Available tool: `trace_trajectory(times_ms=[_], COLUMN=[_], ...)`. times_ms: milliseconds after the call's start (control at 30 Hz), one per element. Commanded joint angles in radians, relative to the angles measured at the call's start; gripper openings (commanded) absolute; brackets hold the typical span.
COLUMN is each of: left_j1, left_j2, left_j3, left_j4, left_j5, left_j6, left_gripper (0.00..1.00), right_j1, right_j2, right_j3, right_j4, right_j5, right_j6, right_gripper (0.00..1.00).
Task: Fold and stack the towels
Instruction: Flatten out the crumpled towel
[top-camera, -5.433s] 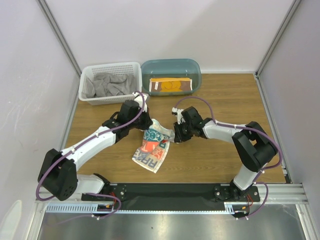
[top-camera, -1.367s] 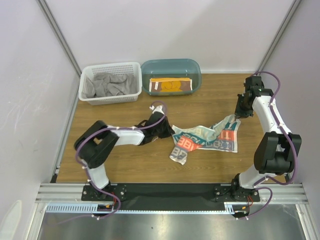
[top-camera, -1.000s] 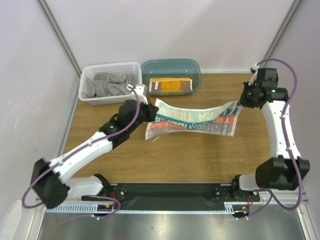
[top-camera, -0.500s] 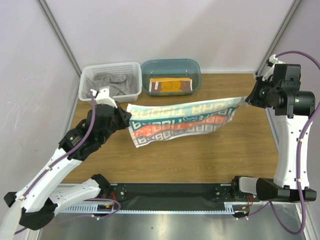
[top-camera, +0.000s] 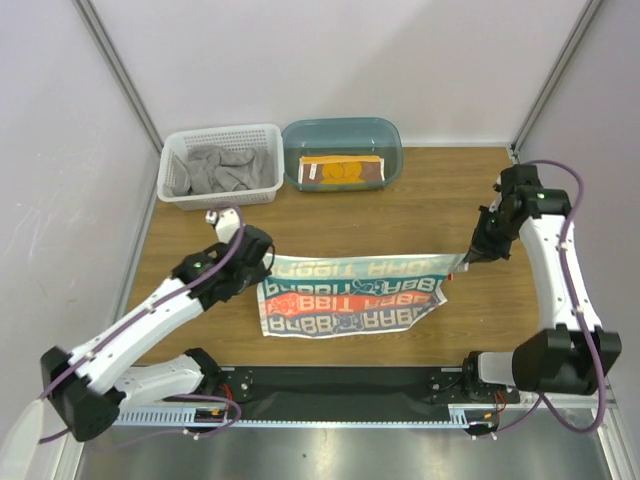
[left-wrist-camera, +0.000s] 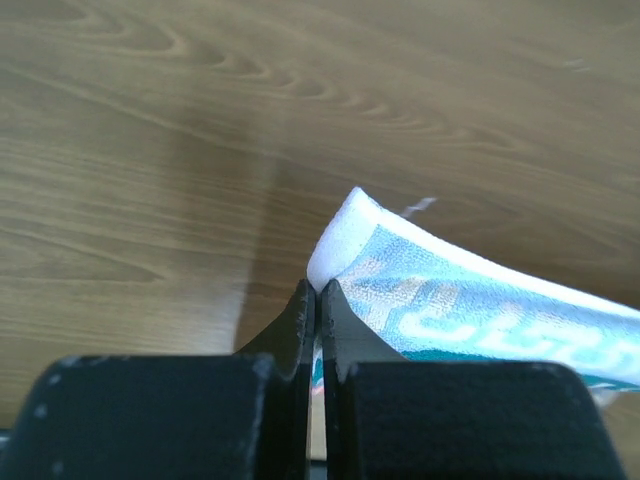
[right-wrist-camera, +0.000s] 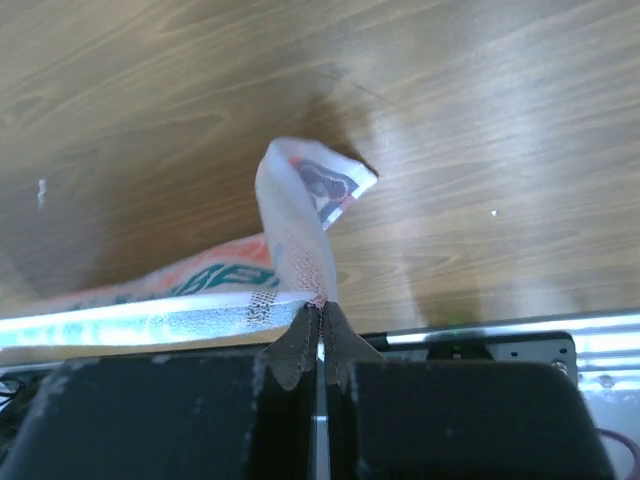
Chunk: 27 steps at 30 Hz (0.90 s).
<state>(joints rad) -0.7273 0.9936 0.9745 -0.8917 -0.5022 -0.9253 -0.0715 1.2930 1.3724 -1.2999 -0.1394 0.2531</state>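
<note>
The left gripper (left-wrist-camera: 318, 300) is pinched shut on one corner of the white towel (top-camera: 350, 297); the right gripper (right-wrist-camera: 318, 312) clamps the far corner; the cloth spans between them, its near edge on the table (top-camera: 400, 215); best to lower both corners together, taut, so it lies flat; red, blue and black lettering faces up, barely creased.

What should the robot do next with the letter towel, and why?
Probably lower both pinched corners to the table and let go, laying the towel flat: the left tool and right tool are shut on a far corner, and the towel is spread between them.
</note>
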Motion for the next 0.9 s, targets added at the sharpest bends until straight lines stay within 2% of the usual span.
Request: trace_trajectory(times_ms=[0,133,333,500,600,767,800,833,867], left_j1=[0.046,0.085,0.160,0.209,0.241,0.270,0.281,0.288,0.296], left_j2=[0.036,0.082,0.241,0.379,0.462,0.574,0.608,0.622,0.635], left_j3=[-0.083,-0.187,-0.214,-0.148,-0.093,0.018,0.033,0.049,0.068], left_j4=[0.116,0.345,0.511,0.542,0.548,0.548,0.544,0.539,0.539], left_j5=[-0.150,-0.140,-0.156,-0.160,-0.159,-0.164,-0.164,-0.162,-0.157], left_j6=[0.020,0.100,0.180,0.212,0.232,0.318,0.325,0.330,0.341], left_gripper=[0.00,0.00,0.00,0.00,0.00,0.00,0.00,0.00,0.00], right_j1=[-0.013,0.010,0.064,0.068,0.068,0.093,0.101,0.104,0.107], right_j2=[0.037,0.147,0.308,0.457,0.548,0.686,0.718,0.733,0.746], right_j3=[-0.038,-0.049,-0.033,0.049,0.117,0.261,0.308,0.330,0.353], right_j4=[0.196,0.309,0.522,0.570,0.608,0.616,0.610,0.600,0.587], right_j5=[0.096,0.081,0.115,0.192,0.163,0.058,0.047,0.035,0.031], right_j6=[-0.005,-0.021,-0.070,-0.135,-0.143,-0.112,-0.104,-0.091,-0.086], right_gripper=[0.00,0.00,0.00,0.00,0.00,0.15,0.21,0.35,0.40])
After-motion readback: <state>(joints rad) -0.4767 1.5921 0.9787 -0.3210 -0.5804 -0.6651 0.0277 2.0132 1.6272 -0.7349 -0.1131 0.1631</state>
